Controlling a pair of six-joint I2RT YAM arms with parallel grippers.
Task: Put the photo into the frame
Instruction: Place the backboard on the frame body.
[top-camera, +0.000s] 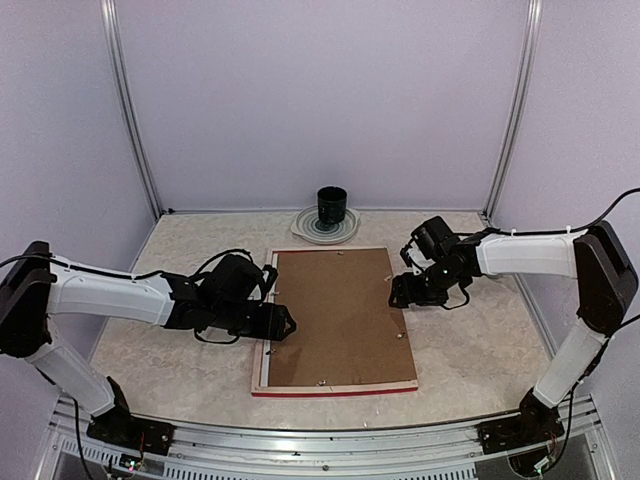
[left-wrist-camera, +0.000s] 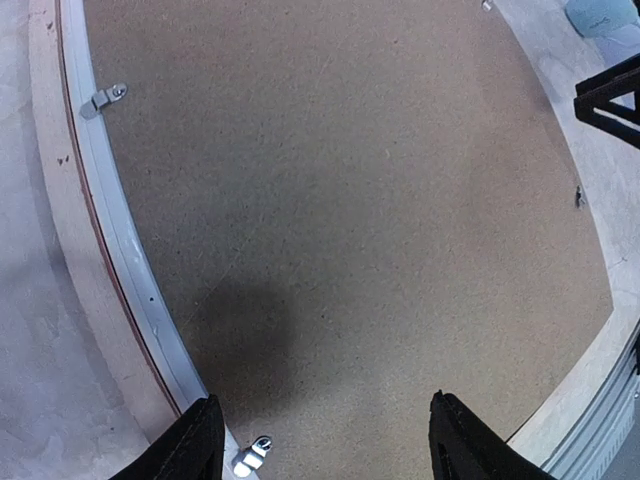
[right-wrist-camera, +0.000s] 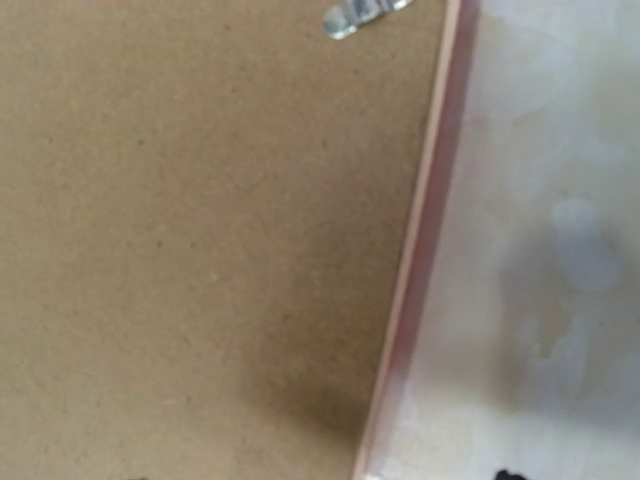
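The frame (top-camera: 263, 362) lies face down in the middle of the table, its pale wood back up and its red edge showing along the front. A plain brown backing board (top-camera: 340, 315) fills it. The photo is hidden. My left gripper (top-camera: 287, 325) is open and empty, low over the frame's left rail (left-wrist-camera: 70, 230) and the board (left-wrist-camera: 350, 200), with a small metal clip (left-wrist-camera: 250, 457) between its fingers. My right gripper (top-camera: 400, 292) is at the frame's right edge (right-wrist-camera: 420, 250). Only its tips show in the right wrist view, wide apart, holding nothing.
A pale plate (top-camera: 348, 229) with a dark cup (top-camera: 331, 205) on it stands at the back, just beyond the frame. Another metal clip (left-wrist-camera: 103, 98) sits on the left rail and one (right-wrist-camera: 360, 15) near the right edge. Walls enclose the table on three sides.
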